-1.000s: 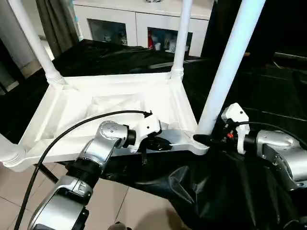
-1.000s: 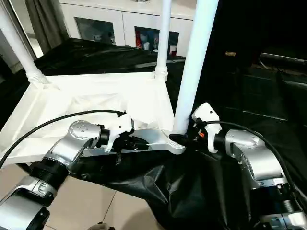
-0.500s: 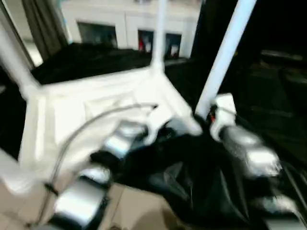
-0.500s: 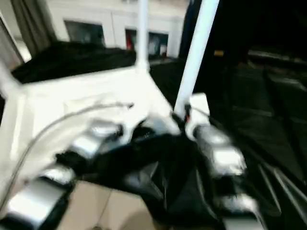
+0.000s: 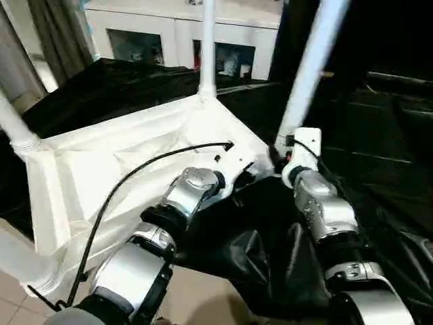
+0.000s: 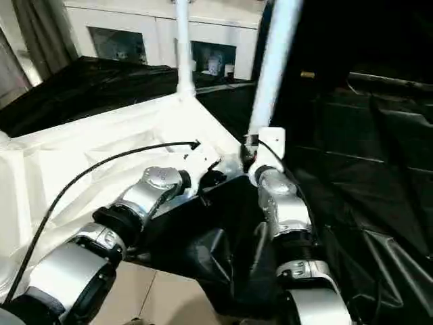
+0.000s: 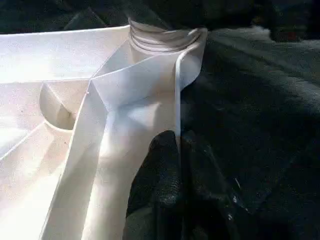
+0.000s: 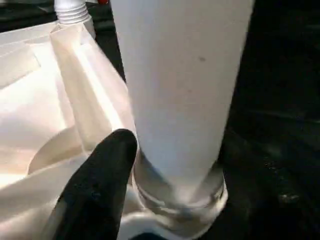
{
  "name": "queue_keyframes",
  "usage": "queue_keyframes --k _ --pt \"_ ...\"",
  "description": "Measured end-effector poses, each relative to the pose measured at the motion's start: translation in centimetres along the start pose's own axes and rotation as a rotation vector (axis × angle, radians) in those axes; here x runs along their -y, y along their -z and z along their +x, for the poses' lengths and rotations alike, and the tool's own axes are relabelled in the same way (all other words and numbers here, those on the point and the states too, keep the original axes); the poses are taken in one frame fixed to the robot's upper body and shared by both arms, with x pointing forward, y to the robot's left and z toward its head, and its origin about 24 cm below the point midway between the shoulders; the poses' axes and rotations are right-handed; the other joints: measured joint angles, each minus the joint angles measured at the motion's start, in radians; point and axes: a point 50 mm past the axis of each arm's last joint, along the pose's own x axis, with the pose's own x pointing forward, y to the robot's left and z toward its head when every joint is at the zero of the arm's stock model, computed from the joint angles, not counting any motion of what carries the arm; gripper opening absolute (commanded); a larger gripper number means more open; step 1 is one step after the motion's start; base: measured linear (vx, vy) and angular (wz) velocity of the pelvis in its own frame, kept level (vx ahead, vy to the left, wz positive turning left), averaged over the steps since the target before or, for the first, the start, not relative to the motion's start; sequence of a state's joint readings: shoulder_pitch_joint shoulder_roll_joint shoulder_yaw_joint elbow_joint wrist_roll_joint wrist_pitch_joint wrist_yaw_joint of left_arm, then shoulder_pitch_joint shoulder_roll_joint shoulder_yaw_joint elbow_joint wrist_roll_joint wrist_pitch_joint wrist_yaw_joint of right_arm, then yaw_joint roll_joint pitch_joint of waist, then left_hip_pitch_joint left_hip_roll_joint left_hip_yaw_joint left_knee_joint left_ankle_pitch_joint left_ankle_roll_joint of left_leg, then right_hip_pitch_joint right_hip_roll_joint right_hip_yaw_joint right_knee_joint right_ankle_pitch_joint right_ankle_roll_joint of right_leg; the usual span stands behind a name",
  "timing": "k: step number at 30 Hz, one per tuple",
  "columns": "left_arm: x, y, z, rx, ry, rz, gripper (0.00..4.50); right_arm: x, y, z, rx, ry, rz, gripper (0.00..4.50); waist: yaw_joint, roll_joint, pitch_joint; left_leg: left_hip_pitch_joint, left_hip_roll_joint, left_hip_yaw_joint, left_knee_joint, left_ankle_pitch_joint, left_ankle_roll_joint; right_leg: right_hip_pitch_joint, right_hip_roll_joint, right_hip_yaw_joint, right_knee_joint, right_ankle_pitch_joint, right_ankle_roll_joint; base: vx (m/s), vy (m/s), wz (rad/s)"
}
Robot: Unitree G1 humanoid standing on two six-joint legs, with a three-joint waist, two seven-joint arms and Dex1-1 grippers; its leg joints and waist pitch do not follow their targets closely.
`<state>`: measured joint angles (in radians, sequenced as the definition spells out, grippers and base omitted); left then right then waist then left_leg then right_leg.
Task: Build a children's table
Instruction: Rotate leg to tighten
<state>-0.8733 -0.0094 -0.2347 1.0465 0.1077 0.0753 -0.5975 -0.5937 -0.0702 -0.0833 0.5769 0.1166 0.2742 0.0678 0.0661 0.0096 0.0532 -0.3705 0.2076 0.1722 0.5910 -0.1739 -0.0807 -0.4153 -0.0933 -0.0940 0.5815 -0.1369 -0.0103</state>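
the white plastic rectangular tabletop [image 5: 128,169] of the children's table lies upside down, ribbed underside up, on a surface draped in crumpled black sheeting [image 5: 270,250]. it sits skewed to the robot, one corner pointing toward the two grippers. a long tapered white tube leg [image 5: 308,68] stands upright in the round socket at that near corner. a second white leg [image 5: 207,47] rises from the far corner beyond it, a third [image 5: 13,125] from the corner at the robot's left, and the thick base of a fourth [image 5: 20,261] shows at the near left corner.

the left gripper [image 7: 172,170] rests at the raised rim of the tabletop, a little along the edge from the near corner socket [image 7: 167,37]. its black jaws are closed together on the thin rim wall, one finger [image 7: 157,185] inside the rim and the other against the outside, above the black sheeting. a black cable [image 5: 135,172] arcs over the underside to the left wrist.

the right gripper [image 5: 283,161] is right at the foot of the near leg. in the right wrist view one black finger [image 8: 102,180] lies beside the leg's ribbed base, where the leg enters the socket; the other finger is hidden behind the leg. the jaws stand apart on either side of the leg, but whether they press on it cannot be told.

white cabinets with glass doors [image 5: 169,40] stand behind.
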Motion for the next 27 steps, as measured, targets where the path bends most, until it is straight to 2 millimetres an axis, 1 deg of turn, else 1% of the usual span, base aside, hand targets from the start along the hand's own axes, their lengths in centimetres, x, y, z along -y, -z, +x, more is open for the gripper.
queue_keyframes --k 2,3,4,5,6,7,9,11,12,14,15,16,18,21,25,27 --pt "0.0 0.0 0.0 0.006 0.018 0.005 0.0 0.5 -0.1 -0.3 0.001 -0.045 -0.037 3.13 0.002 0.0 0.0 -0.001 0.0 0.0 0.0 0.0 0.0 0.0 0.0 0.0 0.0 0.0 0.0 0.0 0.0 0.0" --pt "0.0 0.0 -0.1 0.007 0.029 0.007 0.0 1.0 -0.1 -0.5 -0.004 -0.078 -0.065 3.29 0.002 0.0 0.0 -0.001 0.0 0.0 0.0 0.0 0.0 0.0 0.0 0.0 0.0 0.001 -0.002 0.0 0.0 0.0" --pt "-0.2 0.0 -0.3 0.007 0.04 0.011 0.0 1.6 -0.1 -1.0 -0.01 -0.109 -0.099 3.29 0.004 0.001 0.001 -0.001 0.0 0.0 0.0 0.0 0.0 0.0 0.0 0.0 0.0 0.002 -0.003 0.0 0.0 0.0" --pt "-0.3 0.1 -0.4 0.007 0.052 0.014 0.0 2.0 -0.2 -1.3 -0.018 -0.143 -0.122 3.29 0.007 0.001 0.001 -0.001 0.0 0.0 0.0 0.0 0.0 0.0 0.0 0.0 0.0 0.002 -0.003 0.0 0.0 0.0" --pt "-0.5 0.1 -0.7 0.01 0.075 0.023 0.0 2.6 -0.4 -1.9 -0.028 -0.199 -0.161 3.41 0.013 0.002 0.001 -0.001 0.0 0.0 0.0 0.0 0.0 0.0 0.0 0.0 0.0 0.001 -0.002 0.0 0.0 0.0" --pt "-0.5 0.2 -0.8 0.012 0.092 0.029 0.0 3.0 -0.5 -2.3 -0.035 -0.231 -0.184 3.59 0.015 0.003 0.001 -0.001 0.0 0.0 0.0 0.0 0.0 -0.001 0.0 0.0 0.0 0.001 -0.002 0.0 0.0 0.0" --pt "-0.8 0.4 -1.3 0.019 0.129 0.049 0.0 3.9 -0.8 -3.2 -0.042 -0.293 -0.218 3.68 0.021 0.003 0.001 -0.002 0.0 0.0 -0.001 0.0 0.001 -0.001 0.0 0.0 0.0 0.001 -0.002 0.0 0.0 0.0" --pt "-1.0 0.6 -1.7 0.022 0.152 0.059 0.0 4.4 -1.2 -3.6 -0.044 -0.33 -0.237 3.87 0.024 0.004 0.002 -0.002 0.0 0.001 0.0 0.002 0.003 -0.002 0.0 0.0 0.0 0.001 -0.002 0.0 0.0 0.0" --pt "-0.8 0.5 -1.9 0.036 0.195 0.075 0.0 4.8 -1.3 -4.5 -0.05 -0.39 -0.275 4.0 0.028 0.006 0.002 -0.003 0.0 0.001 0.0 0.002 0.003 -0.002 0.0 0.0 -0.001 0.001 -0.002 0.0 0.0 0.0" --pt "-0.5 1.0 -2.6 0.048 0.281 0.088 0.0 5.7 -1.5 -6.0 -0.079 -0.478 -0.328 4.11 0.04 0.011 0.001 -0.002 0.0 0.001 -0.001 0.002 0.004 0.0 -0.001 0.001 -0.002 0.001 -0.002 0.0 0.0 0.0" --pt "-0.5 1.4 -3.0 0.049 0.318 0.091 0.0 6.1 -1.6 -6.6 -0.094 -0.503 -0.347 4.3 0.043 0.012 0.001 -0.002 0.0 0.002 0.0 0.002 0.004 0.0 -0.001 0.001 -0.002 0.001 -0.002 0.0 0.0 0.0" --pt "-0.4 1.5 -3.3 0.05 0.347 0.101 0.0 6.2 -1.6 -7.0 -0.11 -0.537 -0.351 4.3 0.045 0.012 0.001 -0.002 0.0 0.002 0.0 0.002 0.004 -0.001 -0.001 0.001 -0.002 0.001 -0.002 0.0 0.0 0.0" --pt "-0.2 1.7 -3.8 0.057 0.41 0.119 0.0 6.1 -1.6 -8.0 -0.141 -0.619 -0.363 4.46 0.051 0.014 0.001 -0.002 0.0 0.002 0.0 0.001 0.003 0.0 -0.001 0.001 -0.002 0.001 -0.002 0.0 0.0 0.0" --pt "0.1 2.2 -4.9 0.056 0.507 0.138 0.0 5.9 -1.3 -9.1 -0.201 -0.723 -0.382 4.46 0.058 0.015 0.001 -0.002 0.001 0.002 0.0 0.0 0.001 0.0 -0.001 0.001 -0.001 0.001 -0.002 0.0 0.0 0.0" --pt "0.7 2.1 -5.3 0.06 0.583 0.17 0.0 5.3 -0.9 -9.5 -0.23 -0.79 -0.371 4.46 0.062 0.015 0.001 -0.002 0.0 0.002 0.0 0.0 0.001 0.0 -0.001 0.001 -0.001 -0.001 0.001 0.0 0.0 0.0" --pt "0.6 1.9 -5.6 0.063 0.587 0.181 0.0 5.3 -0.8 -9.6 -0.238 -0.804 -0.368 4.2 0.06 0.015 0.001 -0.001 0.0 0.002 0.001 0.0 0.001 0.001 -0.001 0.001 -0.001 -0.001 0.001 0.0 0.0 0.0"
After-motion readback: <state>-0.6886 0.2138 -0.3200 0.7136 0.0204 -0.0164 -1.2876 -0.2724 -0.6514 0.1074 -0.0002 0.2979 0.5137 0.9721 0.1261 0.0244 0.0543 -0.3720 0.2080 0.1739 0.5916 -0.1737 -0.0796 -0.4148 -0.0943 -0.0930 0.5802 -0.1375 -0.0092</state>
